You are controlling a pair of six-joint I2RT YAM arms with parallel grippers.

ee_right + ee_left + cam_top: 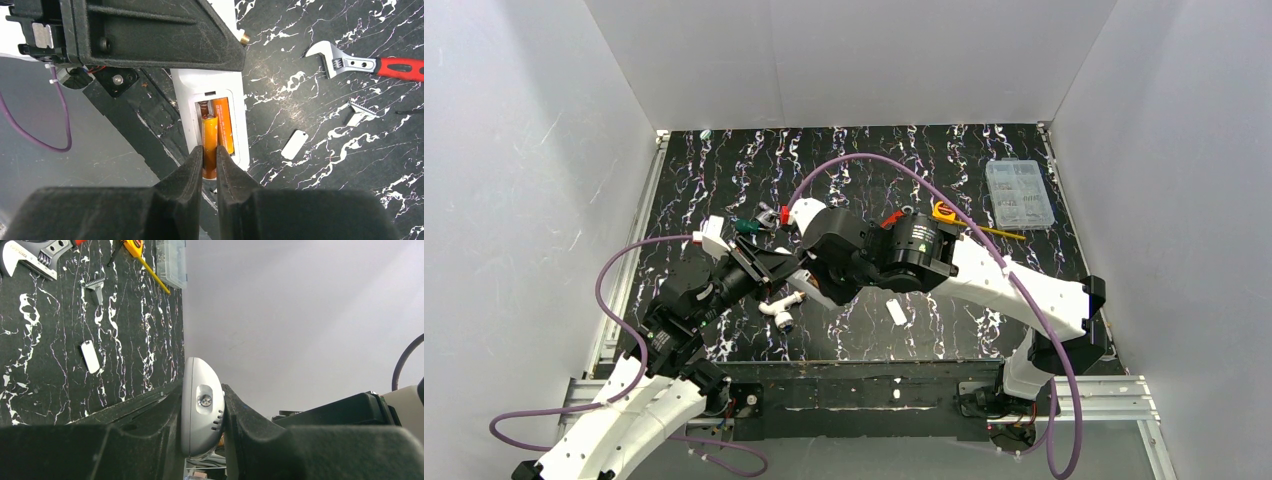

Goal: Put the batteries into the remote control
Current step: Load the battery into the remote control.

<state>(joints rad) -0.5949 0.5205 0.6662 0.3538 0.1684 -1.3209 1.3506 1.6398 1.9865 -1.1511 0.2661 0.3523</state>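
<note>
Orange battery (210,142) is looking half-seated: right end effector (209,156) pinching it, left end effector (202,412) clamping remote control (197,385), so it's maybe springing out.

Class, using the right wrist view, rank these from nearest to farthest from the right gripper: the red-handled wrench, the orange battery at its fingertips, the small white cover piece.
1. The orange battery, between the right gripper fingertips, at the remote control recess.
2. The white cover piece, lying off to the right.
3. The red-handled wrench, upper right, farthest.
</note>
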